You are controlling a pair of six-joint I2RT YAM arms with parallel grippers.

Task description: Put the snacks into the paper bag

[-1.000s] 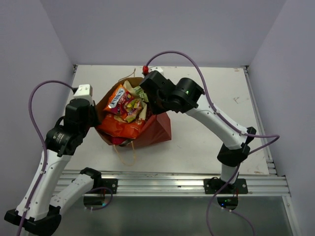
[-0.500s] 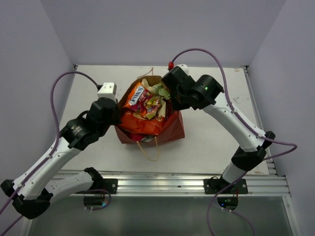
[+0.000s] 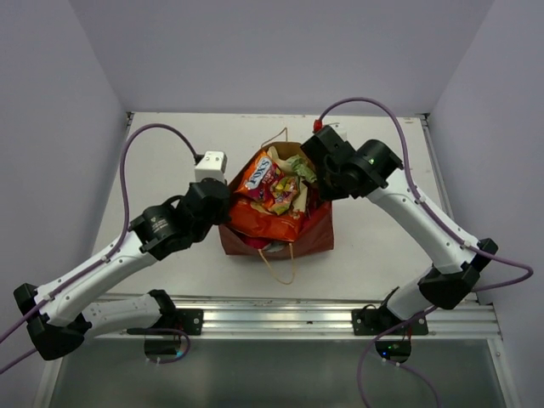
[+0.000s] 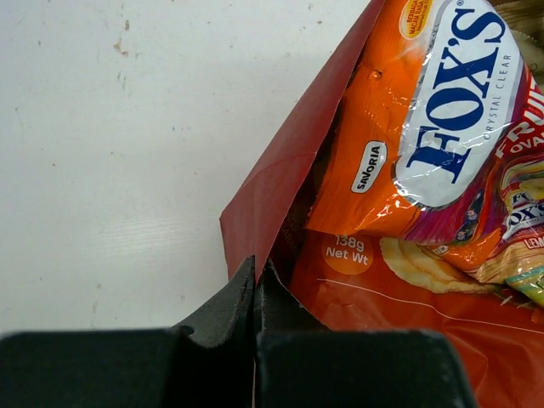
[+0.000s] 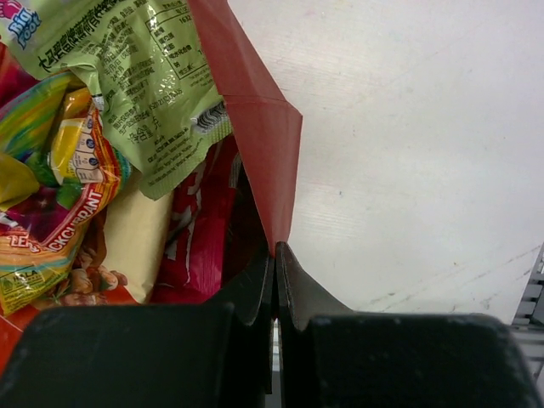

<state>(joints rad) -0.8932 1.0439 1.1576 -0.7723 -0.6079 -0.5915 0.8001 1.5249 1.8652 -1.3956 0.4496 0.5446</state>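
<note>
The dark red-brown paper bag [image 3: 314,238] stands mid-table, stuffed with snacks: an orange Fox's packet [image 3: 259,177], a large orange pouch [image 3: 270,223], a green sachet [image 3: 304,167] and colourful packets. My left gripper [image 3: 223,197] is shut on the bag's left rim [image 4: 272,183]. My right gripper [image 3: 321,174] is shut on the bag's right rim [image 5: 263,127]. The left wrist view shows the Fox's packet [image 4: 442,110]. The right wrist view shows the green sachet [image 5: 144,76] and a red packet [image 5: 200,238] inside.
The bag's tan cord handle [image 3: 282,270] hangs toward the near edge; another handle [image 3: 274,136] loops behind. The white table [image 3: 391,246] ends at a metal rail [image 3: 280,310] in front. Walls close in on left, right and back.
Both arms have carried the bag, held by its two rims, to the right across the table. The snacks stayed inside.
</note>
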